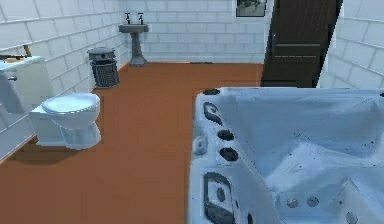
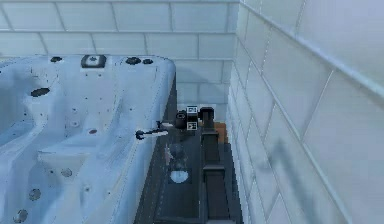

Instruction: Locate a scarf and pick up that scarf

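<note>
Red-brown flooring (image 1: 140, 130) is spreading across a bathroom, with white tiled walls (image 1: 200, 30) closing it in. A pale blue whirlpool tub (image 1: 300, 140) is taking up the forward view's lower right, dark jets dotting its rim. In the arm side view it is lying along the left. A dark door (image 1: 300, 40) is standing behind the tub. A white toilet (image 1: 68, 115) is sitting by the wall on the forward view's left. A pedestal sink (image 1: 133, 35) is standing at the far wall, and a dark bin (image 1: 103, 68) is resting on the floor between them. A small picture (image 1: 251, 7) is hanging just left of the door. In the arm side view the arm (image 2: 210, 175) is reaching up between tub and wall. The claw (image 2: 146, 133) is pointing left at the tub's edge, and I cannot tell whether it is holding anything. Where the scarf is lying I cannot tell either.
</note>
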Available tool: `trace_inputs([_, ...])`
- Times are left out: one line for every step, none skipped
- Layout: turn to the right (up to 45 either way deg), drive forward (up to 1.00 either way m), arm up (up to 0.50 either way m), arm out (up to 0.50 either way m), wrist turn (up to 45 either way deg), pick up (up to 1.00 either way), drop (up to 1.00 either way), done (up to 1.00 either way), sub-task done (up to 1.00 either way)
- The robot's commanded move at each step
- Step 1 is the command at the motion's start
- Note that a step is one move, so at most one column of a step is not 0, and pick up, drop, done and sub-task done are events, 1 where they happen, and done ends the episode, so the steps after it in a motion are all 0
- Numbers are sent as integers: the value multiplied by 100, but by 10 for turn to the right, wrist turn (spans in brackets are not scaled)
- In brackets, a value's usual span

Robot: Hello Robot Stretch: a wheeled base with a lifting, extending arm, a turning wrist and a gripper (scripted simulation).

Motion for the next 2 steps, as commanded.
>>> trace_inputs([0,0,0,0,360,0,0,0,0])
trace_inputs([0,0,-30,0,0,0,0,0,0])
